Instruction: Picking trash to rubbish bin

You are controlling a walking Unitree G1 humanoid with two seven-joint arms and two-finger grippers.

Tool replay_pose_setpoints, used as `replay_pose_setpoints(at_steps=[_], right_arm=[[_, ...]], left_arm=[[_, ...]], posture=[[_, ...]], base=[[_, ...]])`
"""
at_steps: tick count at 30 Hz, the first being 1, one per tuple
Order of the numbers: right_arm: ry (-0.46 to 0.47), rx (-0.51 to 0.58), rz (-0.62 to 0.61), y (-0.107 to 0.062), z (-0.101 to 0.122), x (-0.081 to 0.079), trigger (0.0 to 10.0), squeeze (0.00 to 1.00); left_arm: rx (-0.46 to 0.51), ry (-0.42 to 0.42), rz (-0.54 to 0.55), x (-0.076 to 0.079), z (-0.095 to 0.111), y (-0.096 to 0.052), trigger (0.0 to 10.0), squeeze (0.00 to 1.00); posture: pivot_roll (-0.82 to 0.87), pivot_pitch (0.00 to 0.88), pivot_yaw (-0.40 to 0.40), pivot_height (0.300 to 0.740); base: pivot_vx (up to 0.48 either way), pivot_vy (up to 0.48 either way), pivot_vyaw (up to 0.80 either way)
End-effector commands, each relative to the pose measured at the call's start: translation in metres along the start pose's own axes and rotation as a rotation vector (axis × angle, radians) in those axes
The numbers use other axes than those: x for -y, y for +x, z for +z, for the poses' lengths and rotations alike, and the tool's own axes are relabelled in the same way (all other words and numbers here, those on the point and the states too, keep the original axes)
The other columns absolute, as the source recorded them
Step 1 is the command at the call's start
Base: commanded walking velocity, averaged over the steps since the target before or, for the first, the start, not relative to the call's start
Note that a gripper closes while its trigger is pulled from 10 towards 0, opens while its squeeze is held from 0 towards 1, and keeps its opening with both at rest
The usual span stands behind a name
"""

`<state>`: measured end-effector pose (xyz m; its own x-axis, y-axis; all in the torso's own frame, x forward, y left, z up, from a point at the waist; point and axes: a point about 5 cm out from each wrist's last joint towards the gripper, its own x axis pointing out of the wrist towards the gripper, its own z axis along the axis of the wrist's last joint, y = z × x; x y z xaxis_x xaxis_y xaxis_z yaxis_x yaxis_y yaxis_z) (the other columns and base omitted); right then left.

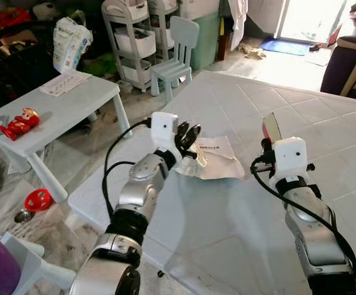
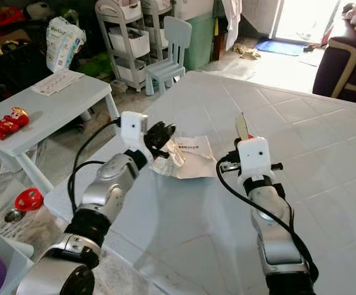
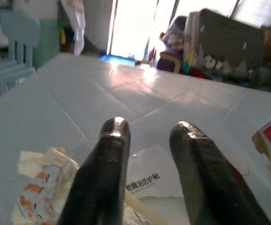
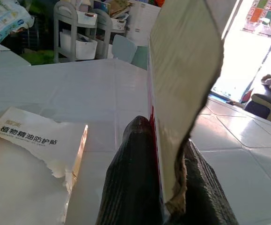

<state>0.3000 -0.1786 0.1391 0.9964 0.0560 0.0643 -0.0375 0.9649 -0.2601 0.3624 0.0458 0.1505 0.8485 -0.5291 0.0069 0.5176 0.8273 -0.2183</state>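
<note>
A broad white tabletop (image 1: 239,215) with a faint tile-like grid carries a torn white paper packet (image 1: 217,158) printed with dark characters, lying flat near its left edge — against it, a crumpled wrapper (image 3: 41,192) with orange markings.

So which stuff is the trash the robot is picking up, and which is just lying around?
Trash job:
torn white paper wrapper under the open left gripper
torn cardboard scrap pinched in the right gripper

Lying about:
red toy figure
pale blue child's chair
small white side table
</note>
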Motion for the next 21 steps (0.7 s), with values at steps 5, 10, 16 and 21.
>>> replay_pose_setpoints(at_steps=[5, 10, 16, 21], right_arm=[[-0.005, 0.024, -0.024, -0.002, 0.006, 0.004, 10.0, 0.00], [-0.006, 0.021, -0.023, -0.003, 0.005, 0.003, 10.0, 0.00], [-0.008, 0.020, -0.016, -0.003, 0.006, 0.002, 10.0, 0.00], [-0.014, 0.024, -0.015, -0.001, 0.007, 0.003, 10.0, 0.00]], left_arm=[[-0.090, -0.004, 0.097, -0.005, 0.001, 0.011, 10.0, 1.00], [-0.086, 0.001, 0.155, -0.004, 0.008, 0.017, 10.0, 1.00], [-0.103, -0.030, 0.191, 0.001, 0.009, 0.019, 10.0, 1.00], [-0.144, -0.080, 0.217, 0.005, 0.007, 0.024, 10.0, 1.00]], posture=[[-0.07, 0.000, 0.060, 0.740], [-0.07, 0.000, 0.060, 0.740], [-0.07, 0.000, 0.057, 0.740], [-0.07, 0.000, 0.058, 0.740]], base=[[0.000, 0.000, 0.00], [0.000, 0.000, 0.00], [0.000, 0.000, 0.00], [0.000, 0.000, 0.00]])
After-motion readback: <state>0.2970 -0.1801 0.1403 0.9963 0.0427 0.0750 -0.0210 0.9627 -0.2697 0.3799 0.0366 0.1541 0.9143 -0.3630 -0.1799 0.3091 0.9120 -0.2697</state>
